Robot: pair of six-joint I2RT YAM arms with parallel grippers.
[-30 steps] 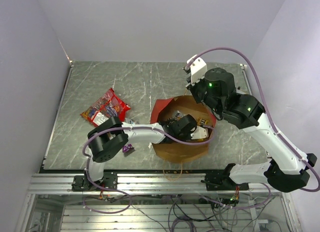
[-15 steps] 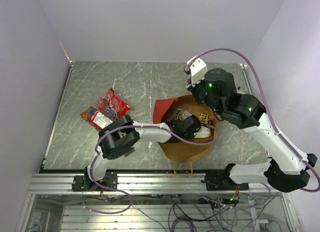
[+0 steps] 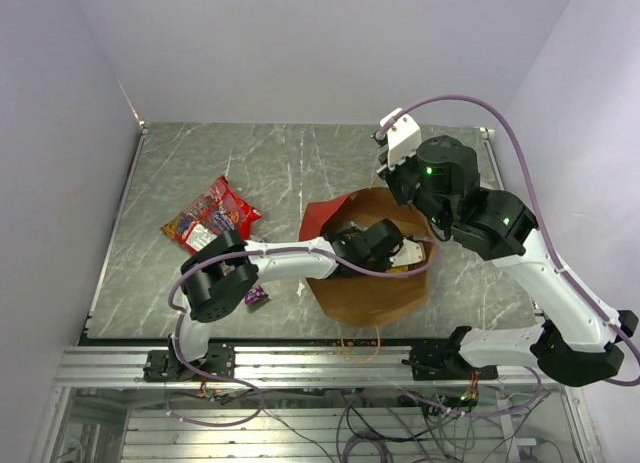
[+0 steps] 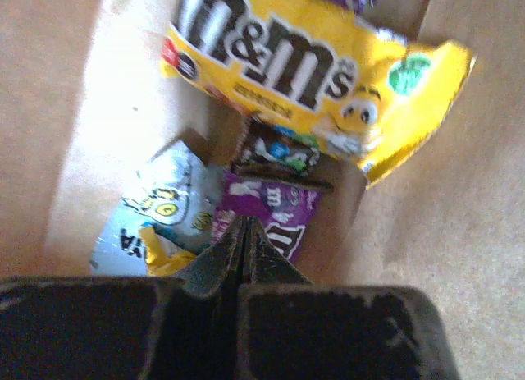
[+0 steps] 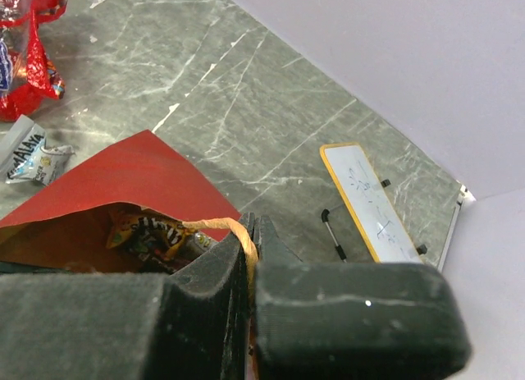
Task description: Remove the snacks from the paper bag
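Left gripper [image 4: 244,234]: jaws pressed together, tips at purple wrapper [image 4: 277,209] edge, lower centre; hold unclear.
Right gripper [image 5: 248,236]: jaws clamped on paper bag [image 5: 135,171] handle [image 5: 215,224].

packets [image 4: 312,76] in paper bag [image 3: 370,293], seemingly overlapping

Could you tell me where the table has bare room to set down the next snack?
The far strip of table behind the red chip bag and paper bag is bare. Left of the bag it is crowded: left arm, purple packet.

brown paper bag [image 3: 372,295], yellow packet [image 4: 279,76], purple wrapper [image 4: 280,212]
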